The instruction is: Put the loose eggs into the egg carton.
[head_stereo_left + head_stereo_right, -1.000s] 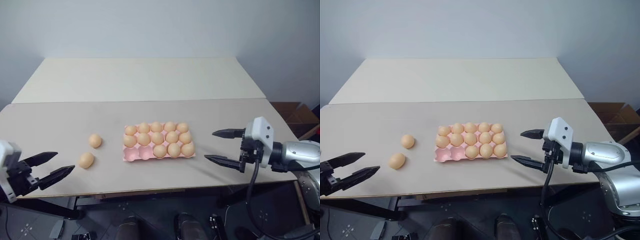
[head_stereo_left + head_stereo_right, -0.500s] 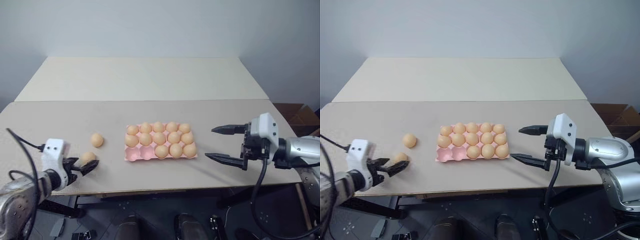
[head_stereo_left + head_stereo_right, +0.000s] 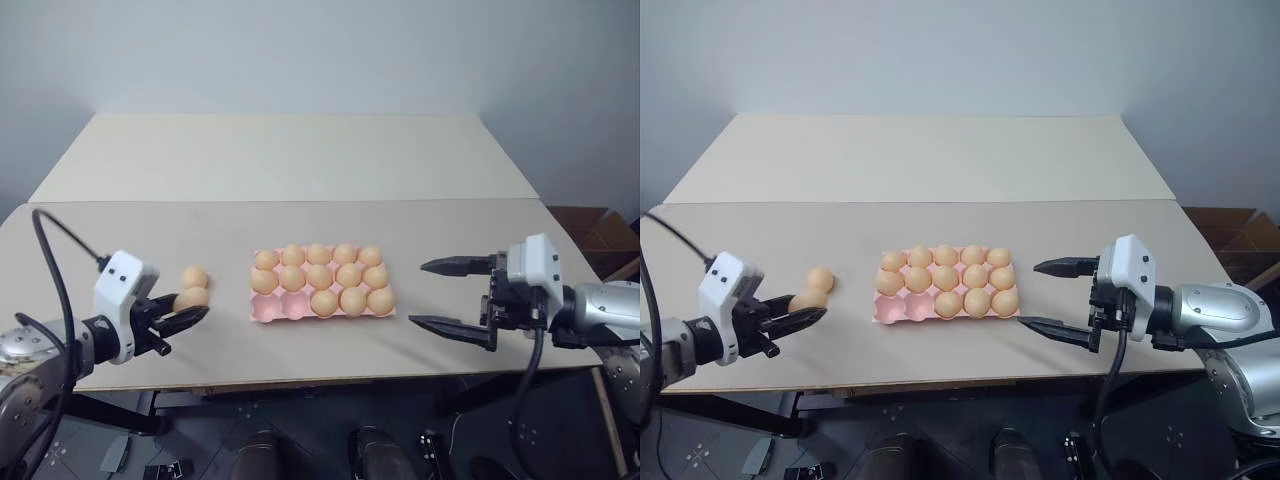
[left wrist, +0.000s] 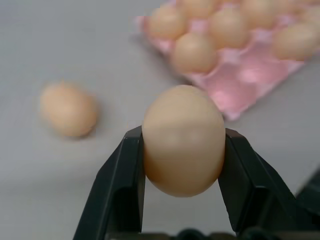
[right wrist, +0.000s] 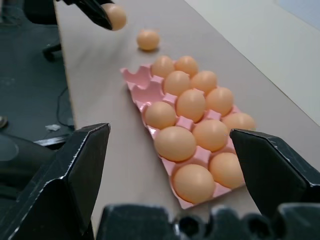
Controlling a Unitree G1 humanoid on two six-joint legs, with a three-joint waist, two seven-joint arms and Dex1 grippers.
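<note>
My left gripper [image 3: 191, 308] is shut on one of the loose eggs [image 4: 183, 140], a tan-orange oval gripped on both sides by the black fingers [image 4: 122, 185]. It holds the egg just off the table, to the left of the egg carton [image 3: 268, 312]. A second loose egg [image 3: 194, 276] lies on the table just behind it. The pale pink carton holds several eggs, and two cups at its front left corner [image 5: 140, 85] are bare. To the right of the carton my right gripper [image 3: 420, 294] stands open, pointing at it with nothing between its fingers.
The carton sits near the front of a beige table [image 3: 450, 230]. A second, paler table [image 3: 290, 155] joins it behind. A cardboard box [image 3: 590, 225] stands on the floor past the right edge.
My left gripper shut on the nearer loose egg and carried it right, towards the carton. The other loose egg and the right gripper stayed where they were.
</note>
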